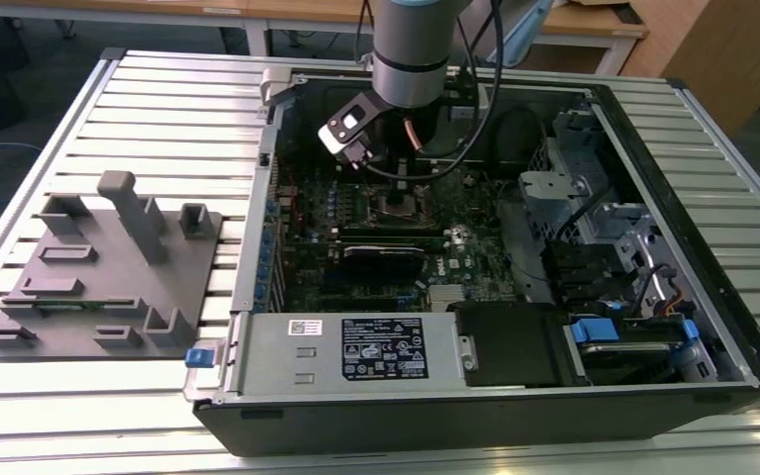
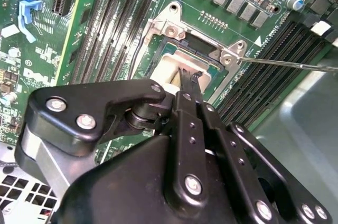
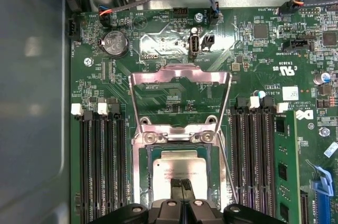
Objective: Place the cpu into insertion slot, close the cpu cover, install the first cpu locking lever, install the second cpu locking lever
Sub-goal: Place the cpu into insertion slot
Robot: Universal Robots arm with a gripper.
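Slatted metal plates form the table you work on, with wooden desks behind it. In the exterior view a computer case lies open on its side. A grey fixture block sits at the exterior view's left. A white label with dark print faces you on the power supply. The arm reaches down into the case, with the gripper right over the insertion slot.

In the first wrist view the green motherboard carries white printing throughout. The cpu lies flat in the slot, pale top up with faint engraving, its edges running parallel to the black memory slots. The fingers are pressed together, tips at the chip's top. The cpu cover stands swung open on the coin cell side of the socket, with board showing through its window.

In the second wrist view the clenched fingers again meet the cpu. A thin locking lever sticks out past the socket corner, unlatched.
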